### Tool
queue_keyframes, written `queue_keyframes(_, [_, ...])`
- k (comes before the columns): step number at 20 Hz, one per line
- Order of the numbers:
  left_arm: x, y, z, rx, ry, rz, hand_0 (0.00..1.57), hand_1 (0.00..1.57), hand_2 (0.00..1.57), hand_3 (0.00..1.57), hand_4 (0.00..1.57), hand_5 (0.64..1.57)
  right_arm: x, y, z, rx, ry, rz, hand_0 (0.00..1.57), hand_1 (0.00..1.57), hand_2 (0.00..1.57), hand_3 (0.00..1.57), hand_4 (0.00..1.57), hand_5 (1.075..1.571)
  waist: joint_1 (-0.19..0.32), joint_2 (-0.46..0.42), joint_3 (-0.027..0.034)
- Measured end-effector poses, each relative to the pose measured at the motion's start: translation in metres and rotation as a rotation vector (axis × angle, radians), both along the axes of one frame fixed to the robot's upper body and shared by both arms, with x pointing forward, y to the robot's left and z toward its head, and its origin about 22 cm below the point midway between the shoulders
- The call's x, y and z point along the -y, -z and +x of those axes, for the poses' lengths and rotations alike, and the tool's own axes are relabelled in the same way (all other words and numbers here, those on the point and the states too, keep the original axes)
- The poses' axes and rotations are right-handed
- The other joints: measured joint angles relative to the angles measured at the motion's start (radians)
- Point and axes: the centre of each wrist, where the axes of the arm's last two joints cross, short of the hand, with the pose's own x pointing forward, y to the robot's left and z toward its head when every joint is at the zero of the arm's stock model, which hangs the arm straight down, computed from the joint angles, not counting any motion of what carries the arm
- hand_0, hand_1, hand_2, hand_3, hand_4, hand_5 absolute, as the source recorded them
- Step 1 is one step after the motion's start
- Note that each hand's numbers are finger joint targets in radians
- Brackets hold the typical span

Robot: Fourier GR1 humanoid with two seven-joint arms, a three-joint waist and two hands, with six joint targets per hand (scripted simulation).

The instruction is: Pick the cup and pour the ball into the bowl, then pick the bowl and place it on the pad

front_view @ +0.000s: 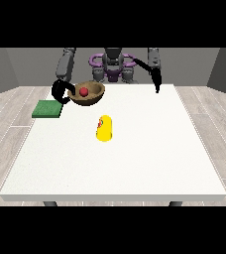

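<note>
A brown bowl (88, 94) with a red ball (84, 92) inside it is tilted toward the camera and lifted above the table's far left part. The hand at the view's left (60, 91) holds the bowl by its left rim. A yellow cup (104, 128) lies on its side near the table's middle. A green pad (47, 109) lies at the table's left edge, just left of and below the bowl. The hand at the view's right (157, 83) hangs over the far right of the table, away from everything, fingers pointing down.
The white table (135, 158) stretches wide toward the camera in front of the cup. The robot's torso (113, 64) stands behind the far edge.
</note>
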Motion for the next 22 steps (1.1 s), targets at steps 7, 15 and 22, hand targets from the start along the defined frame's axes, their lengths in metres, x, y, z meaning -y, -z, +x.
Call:
queue_keyframes(7, [0.007,0.017,-0.006,-0.049,-0.024,0.003,0.0,0.0,0.0,0.0,0.0,0.714,0.046,-0.018,-0.005,-0.063,-0.013,-0.023,1.57,1.57,1.57,0.83,0.89,1.568,-0.036,-0.041,0.0025])
queue_keyframes(15, [0.034,0.002,0.003,0.048,0.006,0.018,0.0,0.0,0.0,0.0,0.0,0.716,0.115,-0.055,-0.007,0.022,0.029,-0.01,1.57,1.57,1.57,0.86,0.87,1.571,-0.004,0.064,0.0032])
queue_keyframes(22, [0.051,-0.03,0.012,0.201,0.038,0.041,0.0,0.0,0.0,0.0,0.0,0.699,0.173,-0.077,-0.022,0.145,0.075,0.03,1.57,1.57,1.57,0.31,0.86,1.57,0.033,0.217,0.0042])
